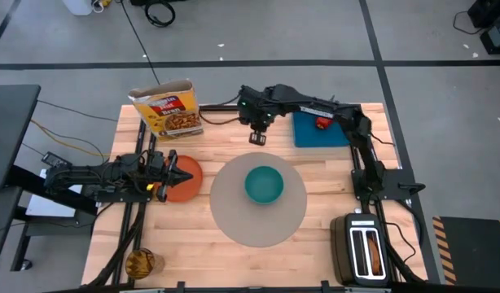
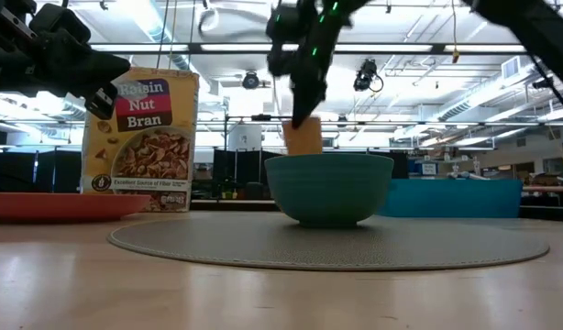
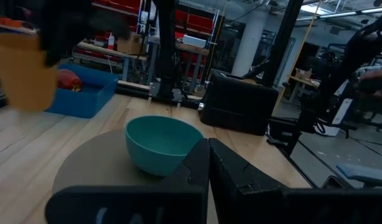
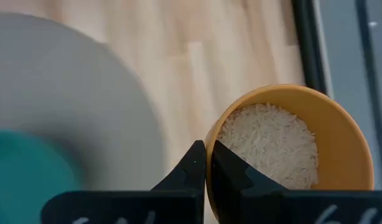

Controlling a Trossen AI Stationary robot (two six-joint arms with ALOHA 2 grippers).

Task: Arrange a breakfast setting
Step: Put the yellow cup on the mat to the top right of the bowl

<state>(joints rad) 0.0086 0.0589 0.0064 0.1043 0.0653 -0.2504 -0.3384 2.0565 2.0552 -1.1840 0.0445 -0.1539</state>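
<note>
Nearest me, the round grey woven mat lies mid-tabletop with the teal bowl on it, the centre of the setting. My left gripper, fingers pressed together on nothing, rests over the flat orange plate near the left edge. Farther back, my right gripper pinches the rim of the small orange cup of white grains, held aloft beyond the mat's far edge, arm reaching from the right, presumably bound for the mat.
</note>
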